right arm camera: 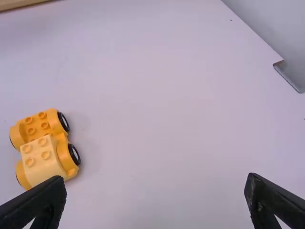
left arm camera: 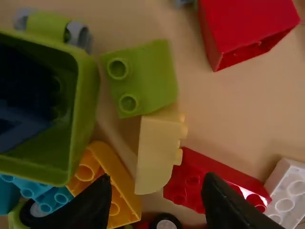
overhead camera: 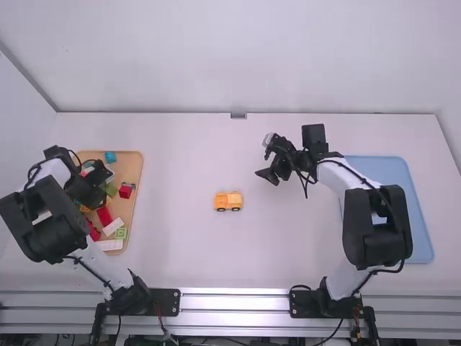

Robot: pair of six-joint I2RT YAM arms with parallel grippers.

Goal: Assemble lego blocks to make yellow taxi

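Observation:
My left gripper (overhead camera: 94, 189) is over the tray of blocks. In the left wrist view this gripper (left arm camera: 155, 193) stands open above a pale yellow curved block (left arm camera: 155, 152), which lies beside a green block (left arm camera: 140, 78). The orange-yellow car (overhead camera: 228, 201) stands on its wheels near the middle of the table. My right gripper (overhead camera: 272, 173) is beyond the car and to its right. Seen from the right wrist, the car (right arm camera: 40, 125) has a lighter yellow studded block (right arm camera: 42, 160) on one end, and the open right gripper (right arm camera: 156, 191) has nothing between its fingers.
Loose blocks lie on the wooden tray (overhead camera: 135, 169) at the left, including a red one (left arm camera: 248, 26), a red studded one (left arm camera: 214, 179) and a yellow-orange one (left arm camera: 109, 186). A green bin-shaped piece (left arm camera: 81, 105) stands among them. The blue tray (overhead camera: 421, 216) is beneath the right arm.

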